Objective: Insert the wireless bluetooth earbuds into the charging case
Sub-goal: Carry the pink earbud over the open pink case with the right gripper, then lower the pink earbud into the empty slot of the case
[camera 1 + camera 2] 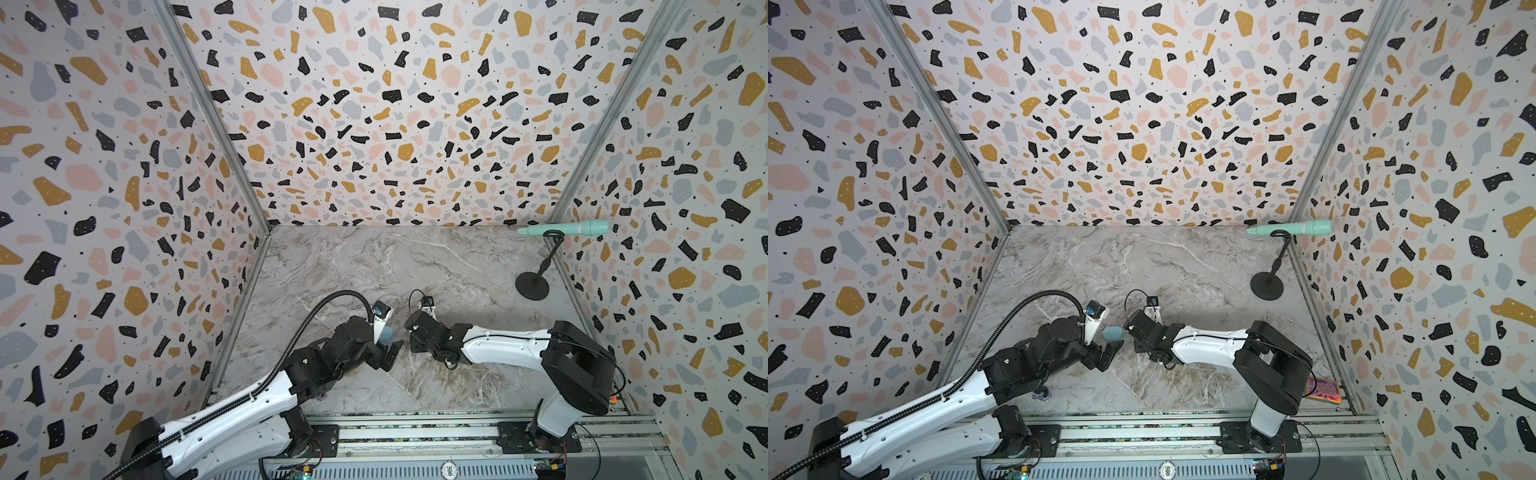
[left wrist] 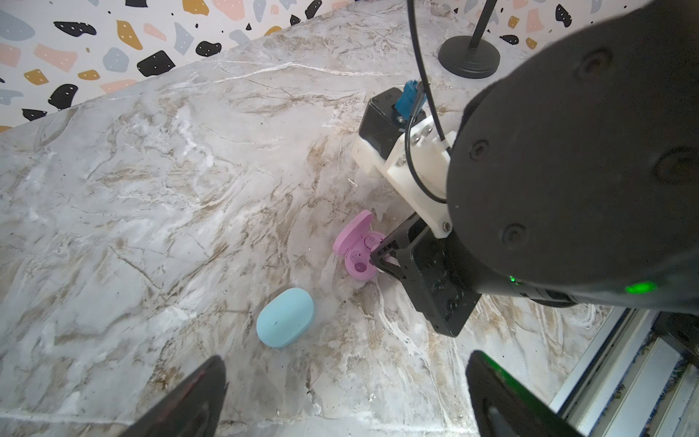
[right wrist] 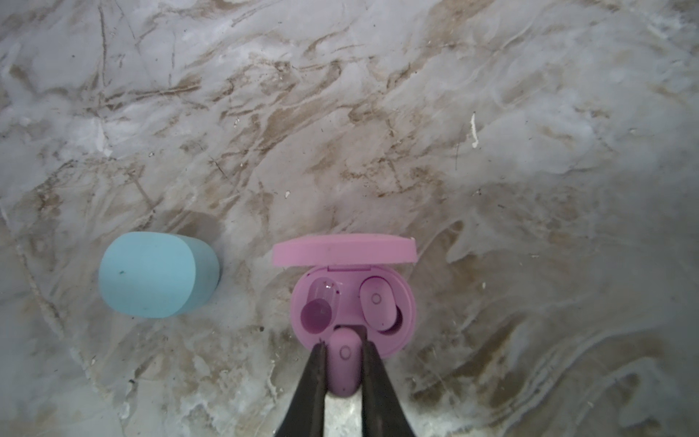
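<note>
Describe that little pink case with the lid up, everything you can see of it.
The pink case is a small rounded shell, matte and plastic-looking, resting flat on the marble table. Its hinged lid stands open. Inside are two moulded sockets: one holds a pink earbud, the other socket is empty. The right gripper, shut on a second pink earbud, hangs at its near rim; whether they touch I cannot tell.
</note>
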`<action>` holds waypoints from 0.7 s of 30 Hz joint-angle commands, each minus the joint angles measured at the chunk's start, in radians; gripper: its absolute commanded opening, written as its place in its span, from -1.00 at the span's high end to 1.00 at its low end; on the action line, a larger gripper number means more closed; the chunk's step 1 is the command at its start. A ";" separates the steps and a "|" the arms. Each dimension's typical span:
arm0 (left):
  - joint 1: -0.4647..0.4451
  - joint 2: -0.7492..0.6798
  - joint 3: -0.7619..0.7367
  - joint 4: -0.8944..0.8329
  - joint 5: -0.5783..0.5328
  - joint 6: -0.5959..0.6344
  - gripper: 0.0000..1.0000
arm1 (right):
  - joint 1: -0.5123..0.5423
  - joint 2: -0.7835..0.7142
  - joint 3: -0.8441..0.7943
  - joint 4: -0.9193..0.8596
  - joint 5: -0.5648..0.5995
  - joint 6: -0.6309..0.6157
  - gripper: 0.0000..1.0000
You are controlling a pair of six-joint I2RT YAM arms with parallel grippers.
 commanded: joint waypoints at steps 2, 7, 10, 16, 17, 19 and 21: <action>0.005 -0.010 -0.007 0.027 0.000 -0.003 -1.00 | -0.005 0.014 0.044 0.002 -0.001 -0.004 0.79; 0.005 -0.008 -0.006 0.027 -0.002 -0.004 -1.00 | -0.008 0.017 0.052 0.011 -0.002 -0.008 0.78; 0.005 -0.007 -0.007 0.027 0.000 -0.004 -1.00 | -0.010 0.026 0.059 0.009 -0.002 -0.011 0.78; 0.005 -0.008 -0.007 0.026 -0.002 -0.004 -0.99 | -0.015 0.045 0.075 0.009 -0.006 -0.016 0.79; 0.005 -0.007 -0.007 0.026 -0.002 -0.004 -1.00 | -0.016 0.047 0.076 0.011 -0.006 -0.015 0.79; 0.005 -0.008 -0.007 0.028 -0.003 -0.004 -0.99 | -0.018 0.051 0.078 0.011 -0.006 -0.015 0.79; 0.005 -0.007 -0.007 0.027 -0.003 -0.004 -1.00 | -0.019 0.053 0.078 0.014 -0.006 -0.015 0.79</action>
